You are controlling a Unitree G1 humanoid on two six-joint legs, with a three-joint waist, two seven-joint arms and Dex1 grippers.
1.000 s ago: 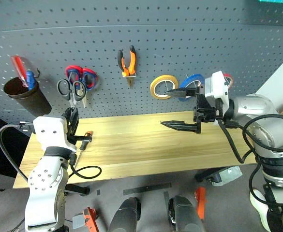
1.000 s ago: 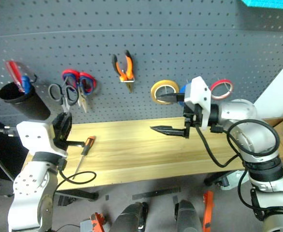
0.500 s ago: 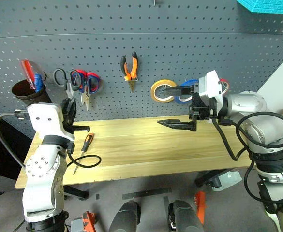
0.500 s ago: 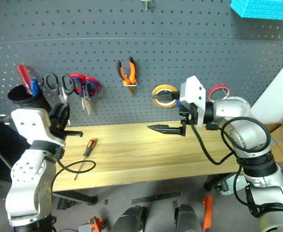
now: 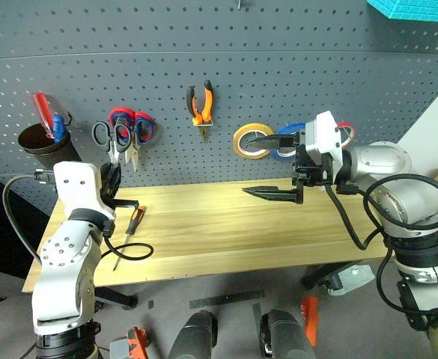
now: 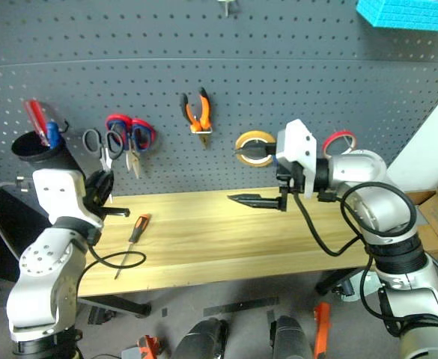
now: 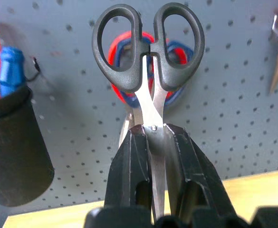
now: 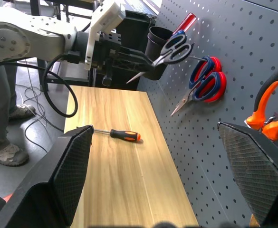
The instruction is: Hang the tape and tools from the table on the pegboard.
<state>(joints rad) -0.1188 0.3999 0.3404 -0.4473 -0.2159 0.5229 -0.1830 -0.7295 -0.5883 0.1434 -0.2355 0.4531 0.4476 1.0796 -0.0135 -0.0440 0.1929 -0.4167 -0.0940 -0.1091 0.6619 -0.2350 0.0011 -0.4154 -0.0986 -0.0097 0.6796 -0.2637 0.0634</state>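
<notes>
My left gripper (image 7: 153, 130) is shut on the blades of the small black-handled scissors (image 7: 148, 47), handles up, held close in front of the pegboard (image 5: 316, 67) beside the red-and-blue scissors (image 5: 132, 127). The screwdriver (image 5: 132, 221) lies on the table (image 5: 226, 232) at its left end, below that gripper. On the pegboard hang the orange-and-black pliers (image 5: 201, 101) and the blue tape (image 5: 293, 138), which is partly behind my right gripper (image 5: 267, 166). That gripper is open and holds nothing, pointing left above the table's back edge.
A yellow roll (image 5: 248, 140) and a red roll (image 5: 344, 131) hang either side of the blue tape. A black cup (image 5: 43, 138) with red and blue handles hangs at the pegboard's left. A black cable (image 5: 129, 250) of my left arm loops in the air over the table by the screwdriver.
The view tilted at first. My left gripper has carried the black scissors a little lower and closer to the red-and-blue scissors. The right gripper has stayed put.
</notes>
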